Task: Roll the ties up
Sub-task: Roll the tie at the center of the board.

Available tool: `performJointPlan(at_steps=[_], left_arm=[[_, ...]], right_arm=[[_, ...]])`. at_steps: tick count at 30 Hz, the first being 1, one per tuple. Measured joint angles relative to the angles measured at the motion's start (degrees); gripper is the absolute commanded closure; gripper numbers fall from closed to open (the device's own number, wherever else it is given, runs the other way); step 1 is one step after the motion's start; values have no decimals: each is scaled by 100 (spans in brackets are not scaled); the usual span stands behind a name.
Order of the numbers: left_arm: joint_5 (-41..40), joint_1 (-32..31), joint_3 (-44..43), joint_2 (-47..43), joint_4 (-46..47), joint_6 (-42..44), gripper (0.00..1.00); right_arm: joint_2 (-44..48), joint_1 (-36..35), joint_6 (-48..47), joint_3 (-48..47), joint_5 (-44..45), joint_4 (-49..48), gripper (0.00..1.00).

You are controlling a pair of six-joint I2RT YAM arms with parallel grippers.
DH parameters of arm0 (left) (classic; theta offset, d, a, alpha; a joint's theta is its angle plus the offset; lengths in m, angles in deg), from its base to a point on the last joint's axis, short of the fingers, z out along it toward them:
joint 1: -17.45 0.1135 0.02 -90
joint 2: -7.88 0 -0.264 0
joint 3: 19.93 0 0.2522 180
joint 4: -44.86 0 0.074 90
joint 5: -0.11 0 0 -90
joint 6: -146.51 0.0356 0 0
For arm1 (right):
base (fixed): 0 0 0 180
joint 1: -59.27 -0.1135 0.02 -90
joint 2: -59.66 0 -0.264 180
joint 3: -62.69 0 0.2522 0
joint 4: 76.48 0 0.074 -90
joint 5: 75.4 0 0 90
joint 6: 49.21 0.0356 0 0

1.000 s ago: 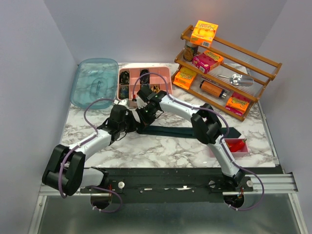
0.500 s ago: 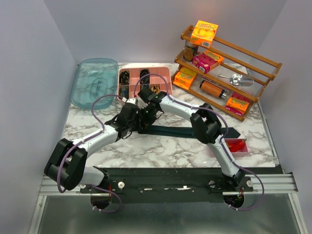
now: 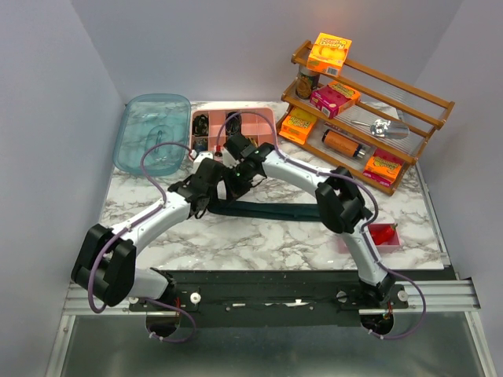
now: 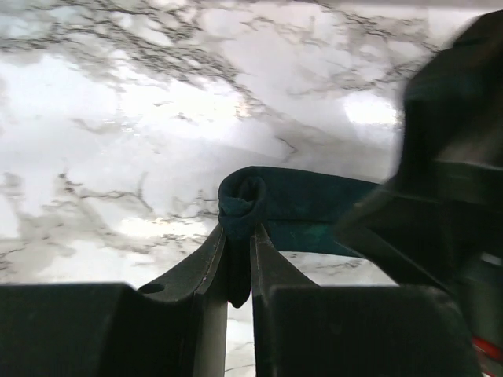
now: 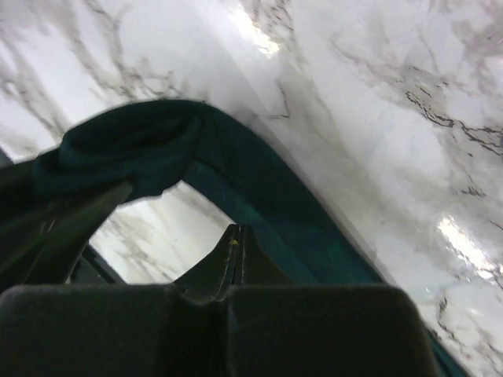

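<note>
A dark teal tie lies across the middle of the marble table. Its left end is lifted and folded into a small coil. My left gripper is shut on this coiled end, which sits between its fingertips in the left wrist view. My right gripper is close beside it, to the right. Its jaws are shut at the raised edge of the tie, with the tips on that edge. The tie arches off the table between the two grippers.
A pink divided tray holding dark and yellow coils stands just behind the grippers. A teal lid lies at the back left. A wooden rack of boxes and cans stands at the back right. A small pink dish with a red thing sits at the right.
My left gripper has moved slightly to the left, still beside the right gripper, carrying the tie's end. The tie's right end has slid left, out from near the pink dish.
</note>
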Motion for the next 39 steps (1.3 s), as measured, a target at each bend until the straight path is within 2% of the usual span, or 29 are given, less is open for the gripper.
performJointPlan(at_steps=[8,18,26,35,36,38,39], left_arm=[[-872,-39,-516,376,-968,87,100],[-1464,-505,-813,1357,-1453,107,100],[-1478,-704,-964,1652,-1397,109,100],[-1040,-804,-881,1718,-1008,122,99],[-1010,-824,-863,1718,-975,125,89],[-953,-844,-837,1720,-916,127,78],[-938,-852,-828,1725,-892,129,68]], right_arm=[[680,332,-11,297,81,-94,99],[769,710,-13,975,219,-125,99],[769,706,-13,1043,219,-129,99],[769,708,-15,1054,219,-131,99],[769,708,-13,1056,219,-131,99],[769,708,-15,1058,219,-131,99],[769,708,-13,1060,219,-131,99]])
